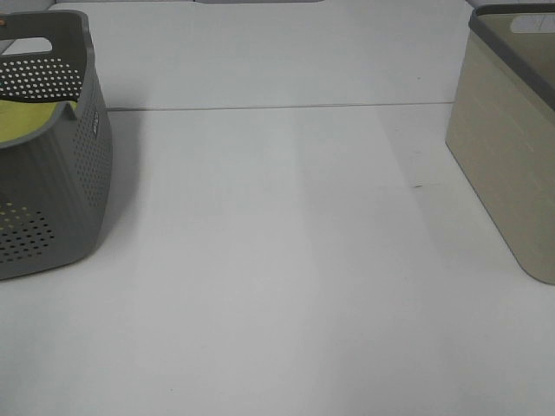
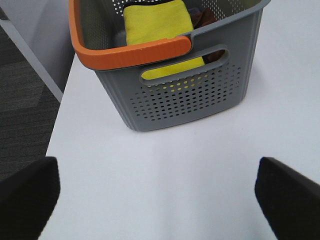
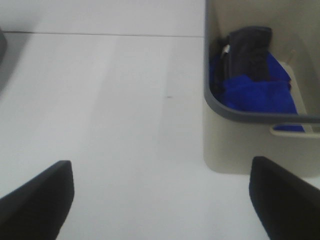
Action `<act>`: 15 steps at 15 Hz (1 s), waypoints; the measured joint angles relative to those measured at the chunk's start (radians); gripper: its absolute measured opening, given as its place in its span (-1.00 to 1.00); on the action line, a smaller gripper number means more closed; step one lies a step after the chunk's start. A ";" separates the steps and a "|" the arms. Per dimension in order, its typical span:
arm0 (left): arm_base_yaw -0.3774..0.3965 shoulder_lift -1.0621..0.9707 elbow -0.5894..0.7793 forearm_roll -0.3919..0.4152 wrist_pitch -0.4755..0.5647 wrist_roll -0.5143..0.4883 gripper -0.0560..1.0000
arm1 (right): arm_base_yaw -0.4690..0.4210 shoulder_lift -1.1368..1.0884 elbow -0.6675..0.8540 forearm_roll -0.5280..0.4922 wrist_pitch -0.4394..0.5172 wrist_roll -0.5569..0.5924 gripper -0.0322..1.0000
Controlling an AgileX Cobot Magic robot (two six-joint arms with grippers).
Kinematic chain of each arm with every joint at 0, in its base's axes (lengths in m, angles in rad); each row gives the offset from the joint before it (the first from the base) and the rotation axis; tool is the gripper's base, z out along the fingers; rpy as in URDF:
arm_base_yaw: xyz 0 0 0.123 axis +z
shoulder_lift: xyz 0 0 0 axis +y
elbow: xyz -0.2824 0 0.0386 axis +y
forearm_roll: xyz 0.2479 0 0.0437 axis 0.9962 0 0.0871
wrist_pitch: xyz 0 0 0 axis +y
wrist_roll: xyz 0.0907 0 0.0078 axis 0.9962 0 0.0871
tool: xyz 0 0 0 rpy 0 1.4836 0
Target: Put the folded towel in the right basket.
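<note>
A folded yellow towel [image 2: 157, 22] lies in the grey perforated left basket [image 2: 195, 95] with an orange rim; the basket [image 1: 82, 182] stands at the left edge of the exterior view, the towel [image 1: 26, 120] showing inside. The beige right basket [image 1: 512, 165] with a grey rim stands at the right edge; in the right wrist view this basket [image 3: 240, 145] holds blue and dark cloths [image 3: 255, 85]. My left gripper [image 2: 157, 200] is open and empty over the table in front of the left basket. My right gripper [image 3: 160, 197] is open and empty beside the right basket.
The white table [image 1: 277, 260] spans between the two baskets. A seam [image 1: 277, 107] runs across it at the back. In the left wrist view the table's edge [image 2: 60, 107] drops to dark floor beside the left basket. Neither arm shows in the exterior view.
</note>
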 joint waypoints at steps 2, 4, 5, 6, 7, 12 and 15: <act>0.000 0.000 0.000 0.000 0.000 0.000 0.98 | 0.000 -0.123 0.099 -0.086 0.007 0.083 0.83; 0.000 0.000 0.000 0.000 0.000 0.000 0.98 | 0.000 -0.241 0.183 -0.146 0.011 0.145 0.83; 0.000 0.000 0.000 0.000 0.000 0.000 0.98 | 0.000 -0.295 0.224 -0.174 0.012 0.176 0.83; 0.000 0.000 0.000 0.000 0.000 0.000 0.98 | 0.000 -0.337 0.263 -0.198 0.012 0.203 0.83; 0.000 0.000 0.000 0.000 0.000 0.000 0.98 | 0.000 -0.372 0.298 -0.227 0.012 0.231 0.83; 0.000 0.000 0.000 0.000 0.000 0.000 0.98 | 0.000 -0.394 0.361 -0.281 0.013 0.293 0.83; 0.000 0.000 0.000 0.000 0.000 0.000 0.98 | 0.000 -0.394 0.377 -0.309 0.034 0.307 0.83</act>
